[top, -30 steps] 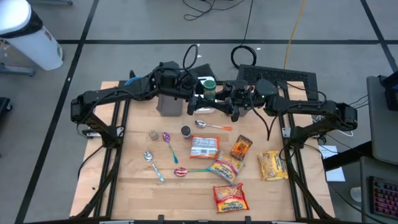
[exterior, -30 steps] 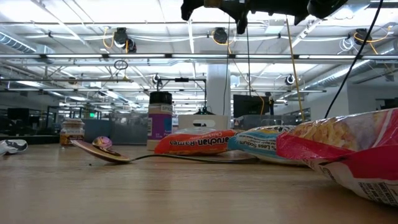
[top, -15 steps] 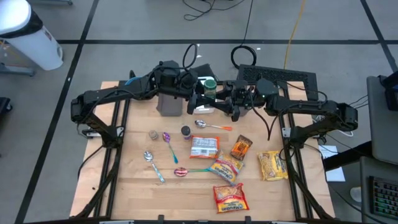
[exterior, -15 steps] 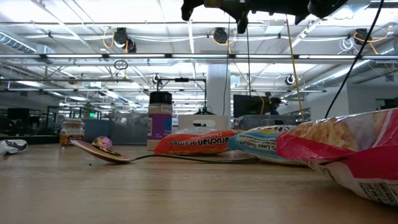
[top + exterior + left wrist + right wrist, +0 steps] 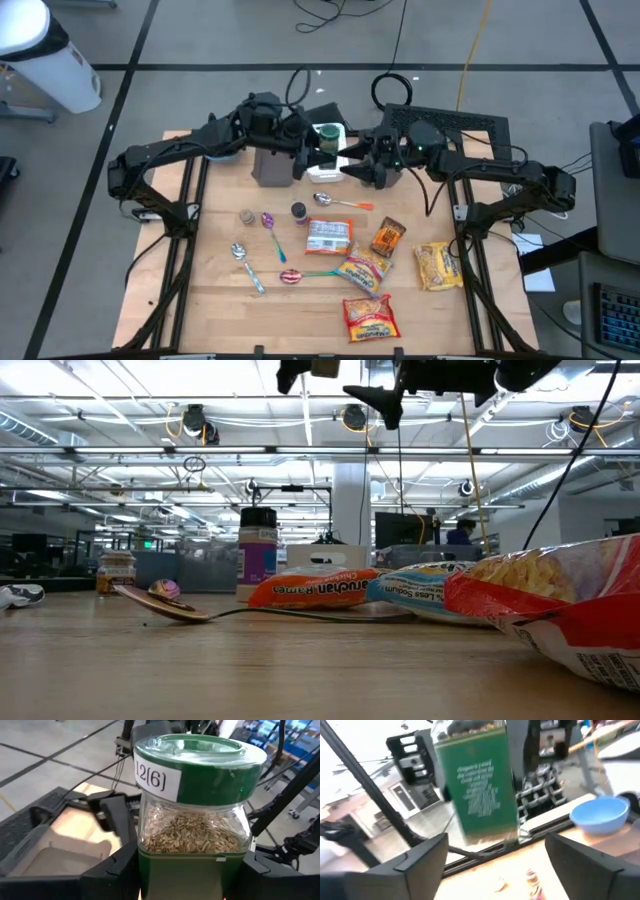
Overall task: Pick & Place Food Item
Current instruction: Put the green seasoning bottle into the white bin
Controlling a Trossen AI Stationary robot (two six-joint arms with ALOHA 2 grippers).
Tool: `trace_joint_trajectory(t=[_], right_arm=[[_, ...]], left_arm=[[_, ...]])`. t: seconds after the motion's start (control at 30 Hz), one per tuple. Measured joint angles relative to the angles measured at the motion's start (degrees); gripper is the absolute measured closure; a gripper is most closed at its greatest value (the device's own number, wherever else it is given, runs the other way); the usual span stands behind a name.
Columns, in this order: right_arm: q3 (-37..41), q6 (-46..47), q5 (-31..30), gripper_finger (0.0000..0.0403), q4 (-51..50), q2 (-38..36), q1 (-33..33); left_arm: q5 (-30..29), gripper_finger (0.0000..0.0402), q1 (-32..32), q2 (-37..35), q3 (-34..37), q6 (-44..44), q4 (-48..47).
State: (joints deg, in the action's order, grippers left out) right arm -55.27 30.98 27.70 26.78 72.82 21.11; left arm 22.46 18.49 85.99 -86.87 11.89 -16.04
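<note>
Big light wooden table (image 5: 220,300) with both dark arms meeting up over its far edge, plus a loose scatter of snack packets nearer the front, like the red-and-yellow ramen noodle bag (image 5: 369,317) and the small orange snack pouch (image 5: 388,238). Up in the air between the arms: clear seed-filled jar with a green lid and green label (image 5: 198,805), pinched at the sides by the left gripper (image 5: 312,152). Right gripper (image 5: 355,166) just beside it, spread wide and gripping nothing.
</note>
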Motion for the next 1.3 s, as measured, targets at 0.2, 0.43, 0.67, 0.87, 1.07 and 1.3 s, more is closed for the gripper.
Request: trace_joint_trajectory(t=[0.2, 0.43, 0.67, 0.87, 1.07, 1.3], right_arm=[[0.02, 4.17, 0.68, 0.0054, 1.38, -1.09, 1.81], [0.02, 4.53, -3.23, 0.0064, -1.79, -0.98, 1.52], [0.08, -2.3, -6.96, 0.0064, -5.08, -0.46, 0.56], [0.04, -6.44, -8.15, 0.0064, -1.45, -0.42, 0.04], [-0.64, -6.96, -4.96, 0.0064, 0.21, -0.42, 0.04], [-3.34, -9.19, -3.14, 0.0064, -3.04, 0.54, -0.36]], left_arm=[[-2.6, 0.0193, 0.89, -1.46, -0.05, -2.88, -7.43], [-6.58, 0.0193, -0.45, 0.54, -0.04, -4.71, -15.15], [-7.04, 0.0193, -2.04, 1.02, -0.02, -4.7, -14.44], [-5.62, 0.0193, -2.88, 1.02, -0.03, -3.9, -14.16], [-4.79, 0.0193, -3.2, 1.02, -0.04, -2.78, -14.18], [-3.72, 0.0193, -3.85, 2.93, -0.11, -2.37, -13.0]])
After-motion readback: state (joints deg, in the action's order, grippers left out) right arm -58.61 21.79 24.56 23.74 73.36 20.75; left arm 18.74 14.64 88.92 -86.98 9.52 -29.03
